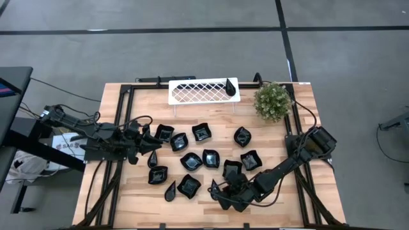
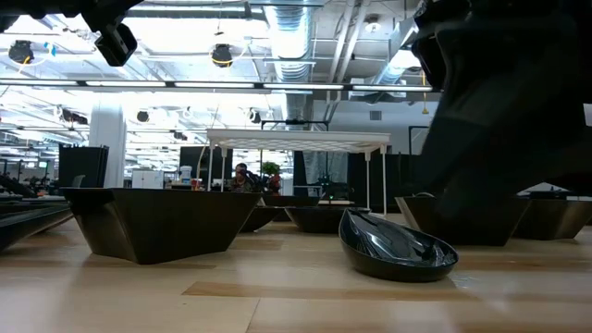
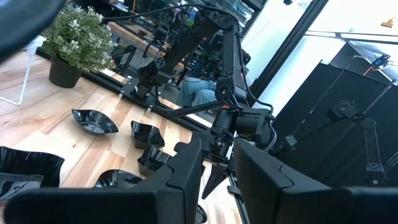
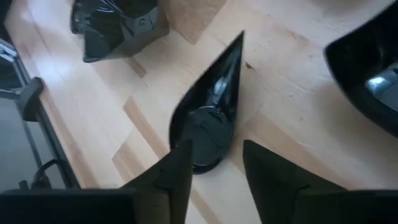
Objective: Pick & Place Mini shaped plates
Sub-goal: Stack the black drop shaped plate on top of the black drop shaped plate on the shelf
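Note:
Several glossy black mini shaped plates (image 1: pixel 192 161) lie scattered on the wooden table, each resting on its base. One teardrop plate (image 4: pixel 210 115) lies flat near the front edge. My right gripper (image 4: pixel 216 165) slants down over the round end of this plate, open, its fingers on either side of that end. The same gripper (image 1: pixel 222 195) shows low in the high view. Another teardrop plate (image 1: pixel 230 86) sits on the white lattice tray (image 1: pixel 192 92). My left gripper (image 1: pixel 142 145) waits at the table's left side, open with nothing between its fingers (image 3: pixel 186 177). My right gripper has one fingertip (image 4: pixel 180 163) over the rim of the teardrop plate's round end (image 4: pixel 202 155). I cannot tell whether it touches. The plate lies flat on the table with its point away from the fingers.
A green plant (image 1: pixel 272 101) stands at the back right beside the tray. A squarish plate (image 4: pixel 115 25) and another dish (image 4: pixel 370 74) lie close to the teardrop plate. A black frame rail (image 1: pixel 121 115) runs along the table's edges. Bare wood shows at the front right (image 1: pixel 300 204).

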Controlling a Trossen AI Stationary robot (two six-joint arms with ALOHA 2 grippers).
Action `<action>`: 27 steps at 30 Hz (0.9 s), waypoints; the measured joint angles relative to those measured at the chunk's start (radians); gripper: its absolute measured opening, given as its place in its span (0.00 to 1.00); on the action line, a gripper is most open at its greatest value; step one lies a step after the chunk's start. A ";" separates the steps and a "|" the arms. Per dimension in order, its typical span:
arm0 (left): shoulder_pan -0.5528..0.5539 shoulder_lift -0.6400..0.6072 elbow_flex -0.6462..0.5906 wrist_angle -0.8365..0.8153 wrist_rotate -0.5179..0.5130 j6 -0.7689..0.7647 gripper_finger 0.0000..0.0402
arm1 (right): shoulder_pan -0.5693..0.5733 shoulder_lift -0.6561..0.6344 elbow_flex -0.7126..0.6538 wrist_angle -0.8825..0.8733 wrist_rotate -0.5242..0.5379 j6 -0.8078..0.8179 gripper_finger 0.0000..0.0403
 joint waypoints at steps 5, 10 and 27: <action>0.000 0.000 0.000 0.000 0.000 0.000 0.24 | 0.000 0.000 0.000 0.007 0.018 -0.006 0.40; 0.000 0.000 0.000 0.000 0.000 0.000 0.24 | -0.001 0.000 0.000 -0.024 0.050 -0.011 0.39; 0.000 0.000 0.000 0.000 0.000 0.000 0.24 | 0.010 0.123 0.055 0.014 0.048 -0.013 0.36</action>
